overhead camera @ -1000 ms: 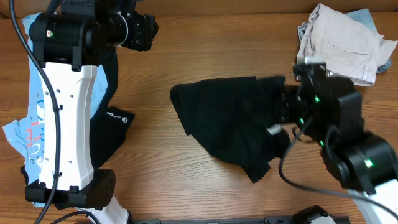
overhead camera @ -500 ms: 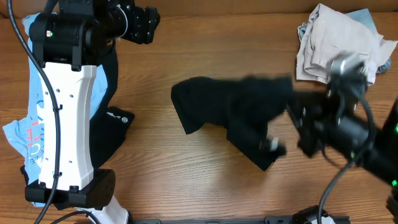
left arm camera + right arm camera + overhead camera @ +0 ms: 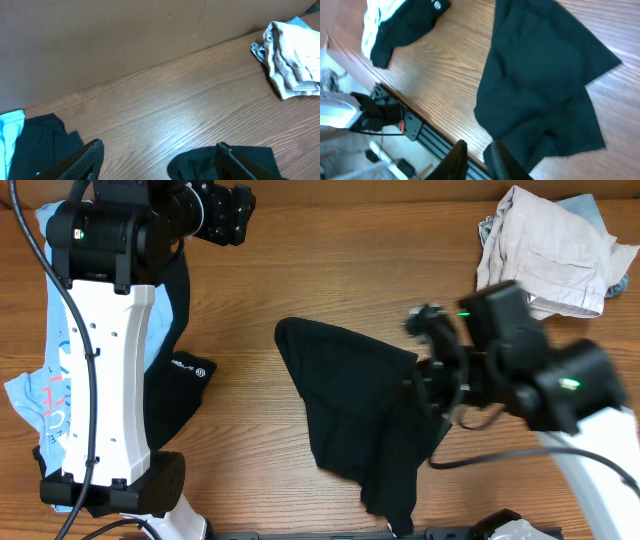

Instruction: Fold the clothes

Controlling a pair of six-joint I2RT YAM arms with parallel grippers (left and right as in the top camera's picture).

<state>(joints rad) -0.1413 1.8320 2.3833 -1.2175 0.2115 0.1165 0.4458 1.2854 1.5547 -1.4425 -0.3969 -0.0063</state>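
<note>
Blk tee [image 3: 350, 400], limp, crumpled fabric

Brown wood-grain table [image 3: 340, 270], plain brown wall [image 3: 100, 40] behind, black rail [image 3: 414, 126] along its near edge

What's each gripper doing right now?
Left gripper: open, empty.
Right gripper: slightly open, nothing between its fingers, above the black T-shirt.

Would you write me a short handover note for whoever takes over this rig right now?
Left gripper: open, empty, at the far left.
Right gripper: jaws slightly apart above the black T-shirt's right edge, no cloth seen between them.
Black T-shirt: rumpled mid-table, no neat fold yet.
Light-blue tee and black logo garment: heaped at left, unfolded.
Left to do: all folding.
</note>
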